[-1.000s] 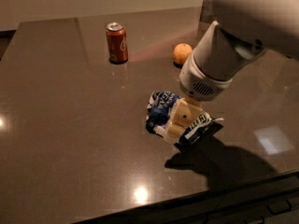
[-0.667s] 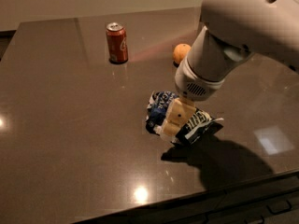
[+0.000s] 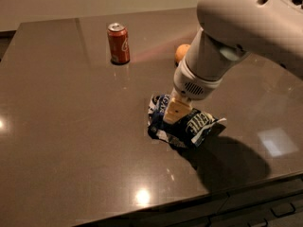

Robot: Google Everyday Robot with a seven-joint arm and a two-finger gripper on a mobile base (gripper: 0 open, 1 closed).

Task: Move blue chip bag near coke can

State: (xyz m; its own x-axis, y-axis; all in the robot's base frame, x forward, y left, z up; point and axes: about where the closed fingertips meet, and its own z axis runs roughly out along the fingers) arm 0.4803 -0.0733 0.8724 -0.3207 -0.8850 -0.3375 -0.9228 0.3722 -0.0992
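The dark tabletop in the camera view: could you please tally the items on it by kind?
Crumpled dark blue foil chip bag: 1
Red cylindrical soda can: 1
Round orange fruit: 1
Total: 3
Gripper, uncounted, is down on the bag.

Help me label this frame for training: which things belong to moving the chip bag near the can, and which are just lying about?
In the job:
- blue chip bag, mid-table
- coke can, upright at the back
- gripper, down on the bag

Lying about:
- orange fruit, right of the can
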